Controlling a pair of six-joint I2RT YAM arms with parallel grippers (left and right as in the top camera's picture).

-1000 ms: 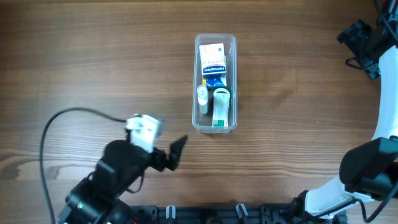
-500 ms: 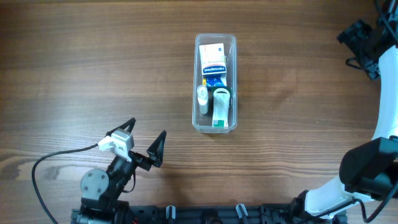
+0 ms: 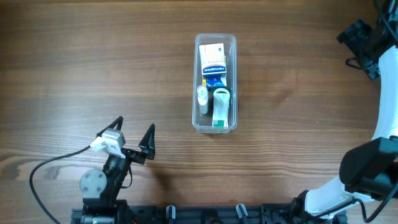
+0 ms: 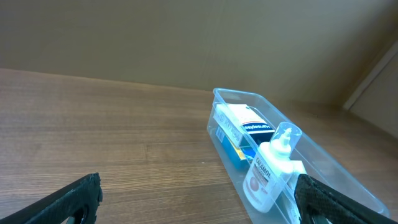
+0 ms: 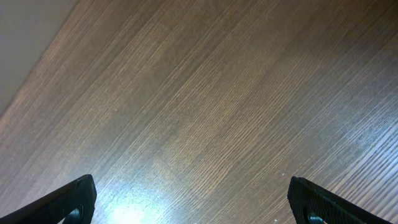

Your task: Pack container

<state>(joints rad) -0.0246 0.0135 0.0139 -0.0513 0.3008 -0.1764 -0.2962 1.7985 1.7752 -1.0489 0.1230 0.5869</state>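
Note:
The clear plastic container (image 3: 215, 82) stands upright at the table's middle, long side running front to back. Inside lie a white and blue box (image 3: 213, 62), a small white bottle (image 3: 203, 98) and a white and green tube (image 3: 221, 107). The left wrist view shows the container (image 4: 323, 163) with the white bottle (image 4: 266, 175) and the blue box (image 4: 249, 126) inside. My left gripper (image 3: 134, 134) is open and empty at the front left, well apart from the container. My right gripper (image 3: 357, 36) is at the far right edge; its wrist view shows the fingers (image 5: 193, 202) wide open over bare wood.
A black cable (image 3: 46, 168) loops from the left arm over the front left of the wooden table (image 3: 93, 62). The right arm's white base (image 3: 348, 186) stands at the front right corner.
My left arm has drawn back toward the front left edge, away from the container, its gripper open throughout. The right arm and the container have not moved.

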